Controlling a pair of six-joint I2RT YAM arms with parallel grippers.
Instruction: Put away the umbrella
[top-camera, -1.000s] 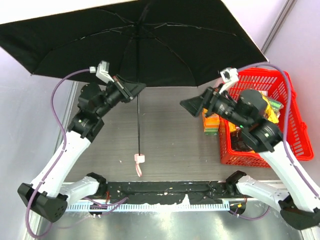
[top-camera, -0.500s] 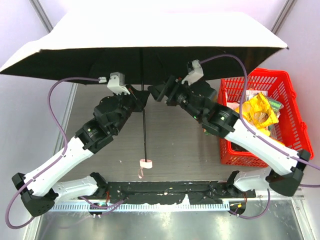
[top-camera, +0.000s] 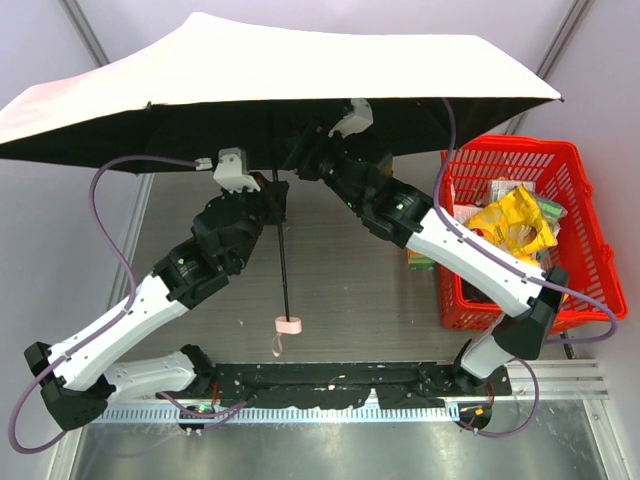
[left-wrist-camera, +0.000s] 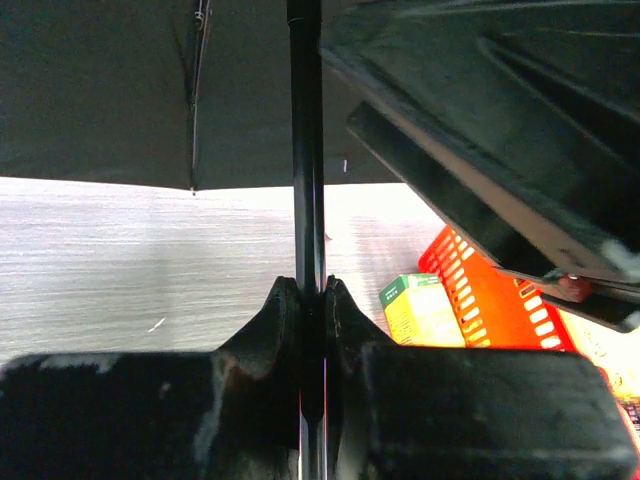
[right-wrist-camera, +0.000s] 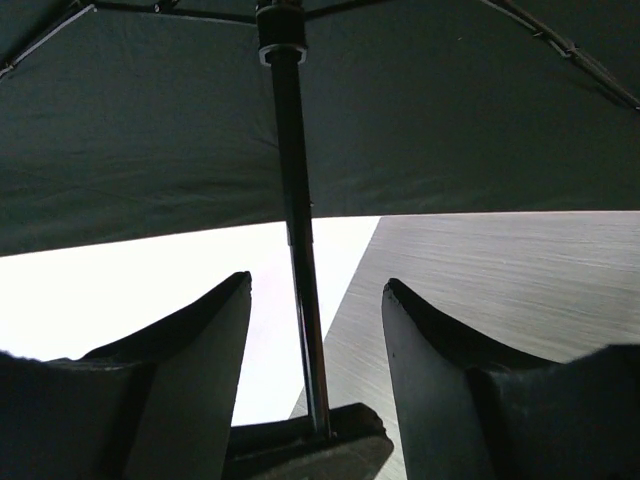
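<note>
The umbrella (top-camera: 280, 70) is open, pale pink on top and black underneath, and spans the back of the table. Its dark shaft (top-camera: 284, 270) hangs down to a pink handle end (top-camera: 288, 325) with a narrow pink strap (top-camera: 278, 345). My left gripper (top-camera: 275, 195) is shut on the shaft, which shows in the left wrist view (left-wrist-camera: 306, 150) pinched between the fingers (left-wrist-camera: 308, 295). My right gripper (top-camera: 300, 160) is open just under the canopy, one finger on each side of the shaft (right-wrist-camera: 295, 250) without touching it, below the runner (right-wrist-camera: 281, 30).
A red basket (top-camera: 560, 160) stands at the right with a yellow bag (top-camera: 515, 220) and other packets in it. A green and yellow box (top-camera: 420, 260) stands against its left wall; box (left-wrist-camera: 420, 310) and basket (left-wrist-camera: 490, 300) also show in the left wrist view.
My right arm has swung from beside the basket to under the canopy, its open fingers now around the shaft. The canopy has tipped, showing its pink top. My left gripper kept hold.
</note>
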